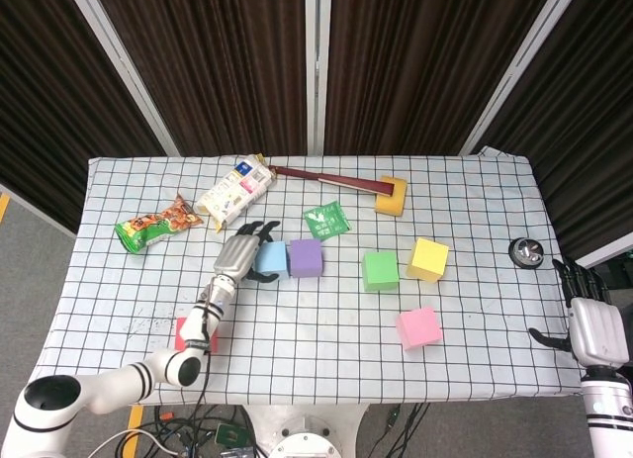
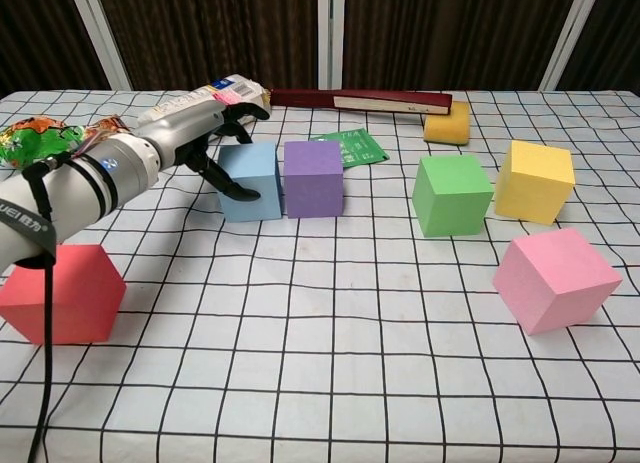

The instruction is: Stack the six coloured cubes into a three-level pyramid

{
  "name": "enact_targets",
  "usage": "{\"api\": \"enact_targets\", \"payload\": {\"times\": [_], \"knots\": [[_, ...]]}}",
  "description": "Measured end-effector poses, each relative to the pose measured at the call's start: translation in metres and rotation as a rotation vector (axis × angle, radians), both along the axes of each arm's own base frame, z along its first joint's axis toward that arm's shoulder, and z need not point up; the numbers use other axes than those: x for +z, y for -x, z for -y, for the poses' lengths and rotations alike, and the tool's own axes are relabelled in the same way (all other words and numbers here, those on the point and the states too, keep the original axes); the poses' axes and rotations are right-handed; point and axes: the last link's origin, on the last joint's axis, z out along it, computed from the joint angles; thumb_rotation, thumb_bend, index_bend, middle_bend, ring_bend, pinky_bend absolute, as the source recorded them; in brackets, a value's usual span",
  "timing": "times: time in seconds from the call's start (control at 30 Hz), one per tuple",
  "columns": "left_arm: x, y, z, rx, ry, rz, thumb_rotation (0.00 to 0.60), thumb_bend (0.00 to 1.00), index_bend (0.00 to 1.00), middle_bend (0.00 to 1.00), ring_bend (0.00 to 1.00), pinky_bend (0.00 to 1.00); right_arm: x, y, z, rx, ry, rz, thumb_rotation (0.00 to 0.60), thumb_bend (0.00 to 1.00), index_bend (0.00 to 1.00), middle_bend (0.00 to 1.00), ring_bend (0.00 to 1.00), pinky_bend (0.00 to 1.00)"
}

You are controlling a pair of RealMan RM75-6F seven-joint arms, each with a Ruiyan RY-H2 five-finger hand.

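1. The left hand rests against the left side of the light blue foam cube, fingers spread around it; it touches the cube without gripping it.
2. This cube stands on the checked counter, just short of the purple foam cube at its right.
3. The green cube and the yellow cube stand near each other, further right.
4. The pink cube is in front of them.
5. The red cube sits near the left front, partly behind the left arm.
6. The right hand hangs open beside the counter's right edge and holds nothing.
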Motion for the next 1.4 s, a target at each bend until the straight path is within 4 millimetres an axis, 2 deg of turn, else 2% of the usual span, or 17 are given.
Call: {"api": "enact_targets", "payload": {"times": [1.4], "knots": [[-0.008, -0.0085, -0.0004, 0.0, 0.002, 0.003, 0.6, 0.18, 0.11, 0.47, 0.09, 0.1, -0.0037, 0.008, 0.0005, -0.024, -0.011, 0.005, 0.6, 0.0, 0.0, 0.0, 0.0, 0.0]]}}
